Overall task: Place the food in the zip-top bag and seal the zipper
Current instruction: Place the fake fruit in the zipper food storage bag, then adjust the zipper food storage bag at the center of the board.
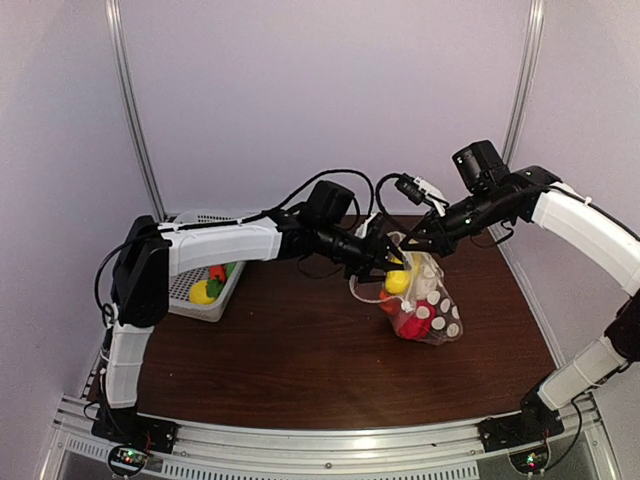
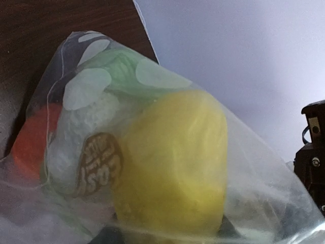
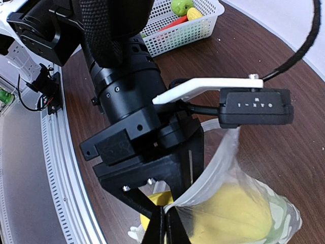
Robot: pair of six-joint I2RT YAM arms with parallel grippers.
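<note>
Pinching the dotted clear zip-top bag (image 1: 437, 318), your left gripper (image 3: 164, 217) may slip, spilling yellow plastic toy food (image 1: 398, 282); right gripper (image 1: 412, 245) closure can't tell.

Pale lilac-white walls (image 1: 330, 90) enclosed a dark brown wooden table (image 1: 300, 350); two slim metal uprights (image 1: 133, 110) ran up the back corners; a ribbed aluminium rail (image 1: 330, 445) edged the front; light seemed soft, even.

The zip-top bag (image 2: 264, 168) is thin clear plastic film, glossy and crinkled, printed with flat matt white dots. Inside it, the yellow toy fruit (image 2: 172, 162) looks like smooth, softly shiny plastic. My left pincer (image 3: 165, 223) is matt black and hard-looking. The table (image 1: 300, 350) is dark wood grain, smooth, with a low sheen. The far-left basket (image 1: 200, 308) is white plastic mesh.
</note>
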